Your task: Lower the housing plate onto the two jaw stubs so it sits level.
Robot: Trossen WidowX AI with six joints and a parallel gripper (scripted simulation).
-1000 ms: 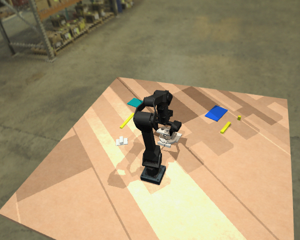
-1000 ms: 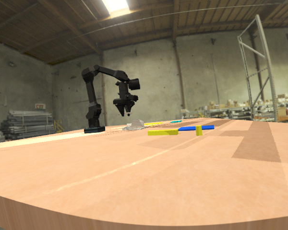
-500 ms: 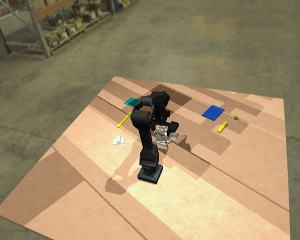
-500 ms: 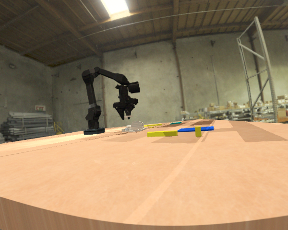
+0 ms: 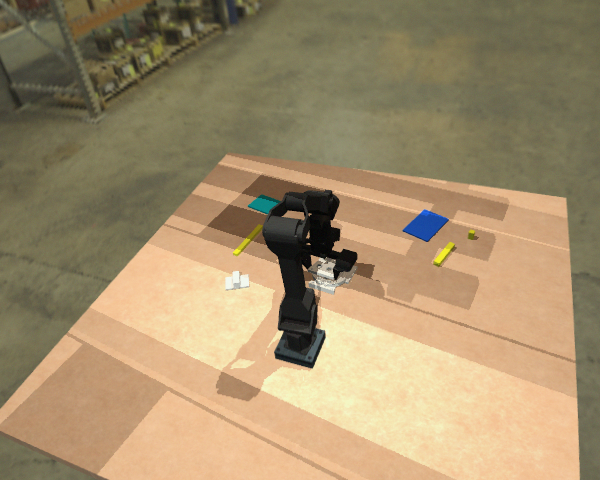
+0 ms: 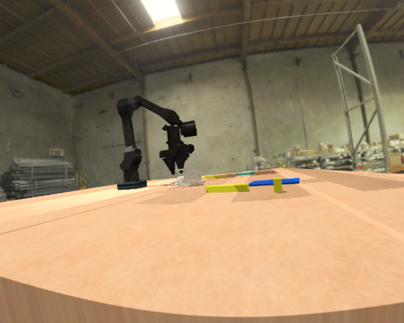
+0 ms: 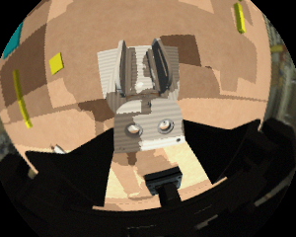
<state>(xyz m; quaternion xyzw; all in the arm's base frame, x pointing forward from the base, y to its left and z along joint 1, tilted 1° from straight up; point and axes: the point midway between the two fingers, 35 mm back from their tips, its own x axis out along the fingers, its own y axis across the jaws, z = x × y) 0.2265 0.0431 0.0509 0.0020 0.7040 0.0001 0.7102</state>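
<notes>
My gripper (image 5: pixel 336 261) (image 6: pixel 178 169) is shut on the grey housing plate (image 7: pixel 147 129), which has two round holes, and holds it just above the table. Beyond the plate in the wrist view, the pale base (image 7: pixel 109 74) carries the two upright grey jaws (image 7: pixel 140 69). The assembly (image 5: pixel 325 283) (image 6: pixel 188 178) sits on the wooden table right in front of the arm. In the exterior view the fingertips hang a little above the assembly. I cannot tell whether the plate touches the jaw stubs.
A blue flat plate (image 5: pixel 425 224) (image 6: pixel 272 181), a yellow bar (image 5: pixel 443 253) (image 6: pixel 226 188) and a small yellow block (image 5: pixel 471 234) (image 6: pixel 277 184) lie to the right. A second yellow bar (image 5: pixel 247 239) (image 7: pixel 22 99), a teal tile (image 5: pixel 263 204) and white blocks (image 5: pixel 236 281) lie to the left.
</notes>
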